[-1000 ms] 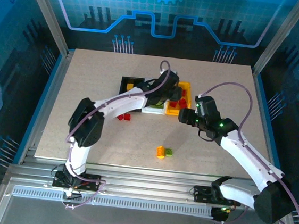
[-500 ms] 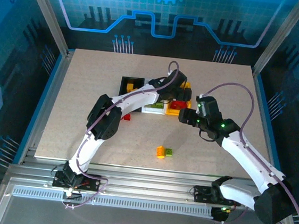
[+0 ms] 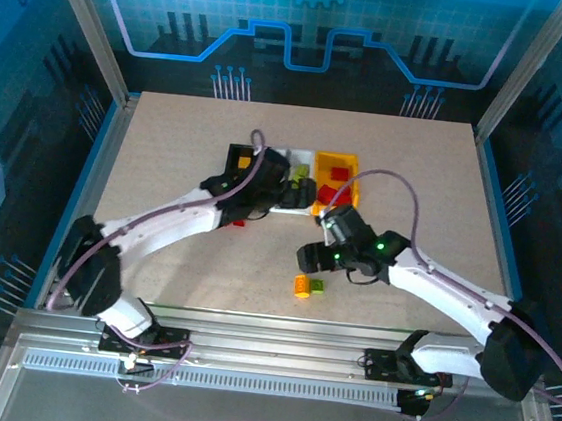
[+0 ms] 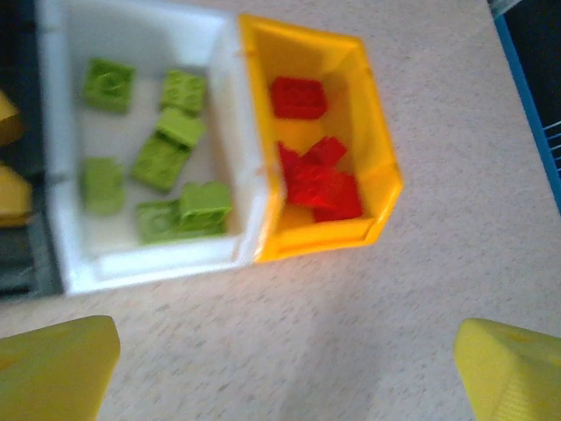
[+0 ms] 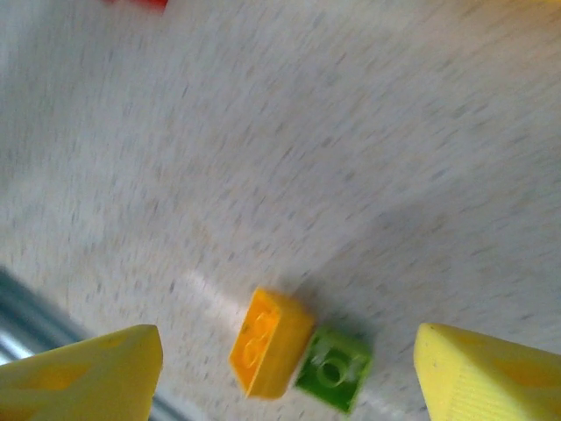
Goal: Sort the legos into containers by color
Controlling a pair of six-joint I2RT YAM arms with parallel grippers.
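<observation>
Glossy studded orange brick and green brick touch near the speckled table's near edge. Left gripper and right gripper: spread, empty.

A speckled beige tabletop fills the middle of an enclosed cell. Behind the tabletop stands a dark back wall with glowing blue circuit lines and a gear outline. Slanted metal posts rise at the tabletop's far corners. Dark, blue-lined side panels flank it, and ribbed aluminium rails run along its near edge.
</observation>
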